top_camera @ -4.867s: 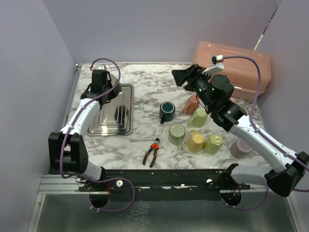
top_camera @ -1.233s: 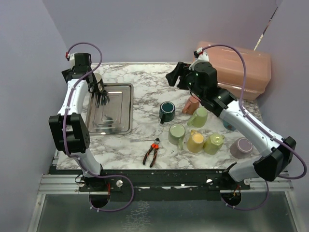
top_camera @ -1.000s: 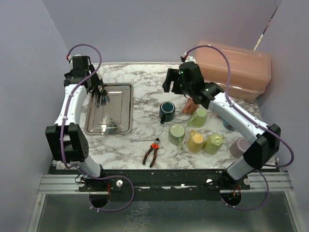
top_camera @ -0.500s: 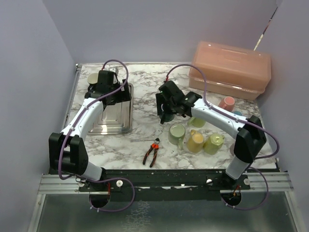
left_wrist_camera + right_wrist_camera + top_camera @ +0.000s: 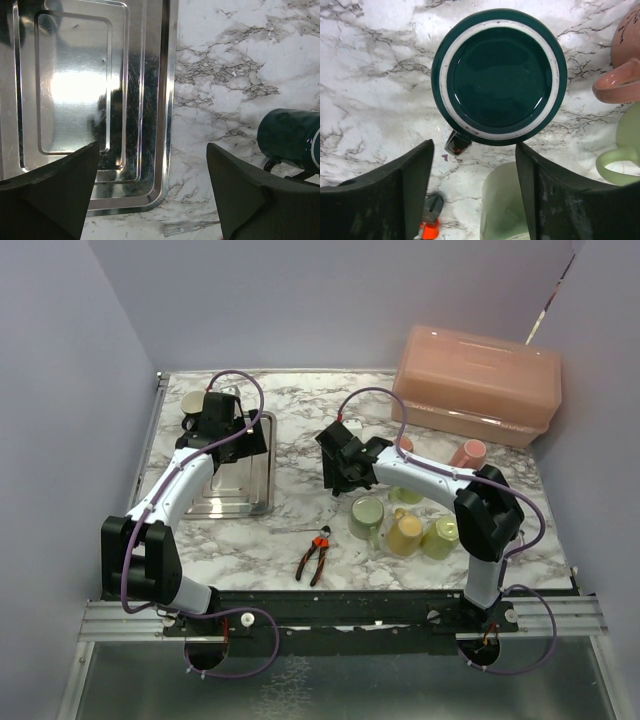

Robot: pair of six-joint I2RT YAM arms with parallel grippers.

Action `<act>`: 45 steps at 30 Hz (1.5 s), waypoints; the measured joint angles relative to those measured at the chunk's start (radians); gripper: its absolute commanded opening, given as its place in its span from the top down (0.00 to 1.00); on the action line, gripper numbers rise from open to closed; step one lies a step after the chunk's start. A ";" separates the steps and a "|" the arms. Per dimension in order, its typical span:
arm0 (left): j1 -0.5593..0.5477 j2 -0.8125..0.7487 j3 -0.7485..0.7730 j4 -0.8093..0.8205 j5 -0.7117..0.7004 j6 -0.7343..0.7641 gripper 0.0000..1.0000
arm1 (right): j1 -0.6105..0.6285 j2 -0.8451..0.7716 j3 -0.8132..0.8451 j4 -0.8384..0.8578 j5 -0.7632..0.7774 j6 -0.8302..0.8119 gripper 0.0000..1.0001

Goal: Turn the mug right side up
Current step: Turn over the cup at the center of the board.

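The mug is dark green and stands upside down on the marble, its white-ringed base facing up. Its handle points toward the lower left of the right wrist view. My right gripper hangs open just above it, a finger on either side of the handle end and nothing between them. From above, the right gripper covers most of the mug. My left gripper is open and empty over the right edge of the steel tray. The mug lies off to its right.
Pale green mugs and a yellow one crowd the marble just in front of the dark mug. A pink mug and a pink lidded bin stand at the back right. Orange-handled pliers lie near the front.
My right arm swung left and came down over the dark green mug, its jaws still open. My left gripper shifted from the tray's back left to its right edge.
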 measured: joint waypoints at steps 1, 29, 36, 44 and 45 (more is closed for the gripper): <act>0.000 0.000 0.000 0.001 -0.001 0.000 0.13 | 0.000 0.002 0.003 0.003 0.004 0.006 0.37; 0.000 -0.010 -0.014 0.006 -0.093 -0.028 0.12 | -0.010 0.081 0.051 0.103 0.048 -0.115 0.67; 0.000 -0.010 -0.014 0.009 -0.093 -0.032 0.01 | -0.018 0.108 0.072 0.095 0.049 -0.114 0.94; 0.000 -0.010 -0.014 0.009 -0.087 -0.057 0.01 | -0.031 0.112 0.078 0.123 0.044 -0.127 0.99; 0.000 -0.010 -0.014 0.009 -0.081 -0.058 0.01 | -0.035 0.112 0.075 0.137 0.034 -0.131 0.99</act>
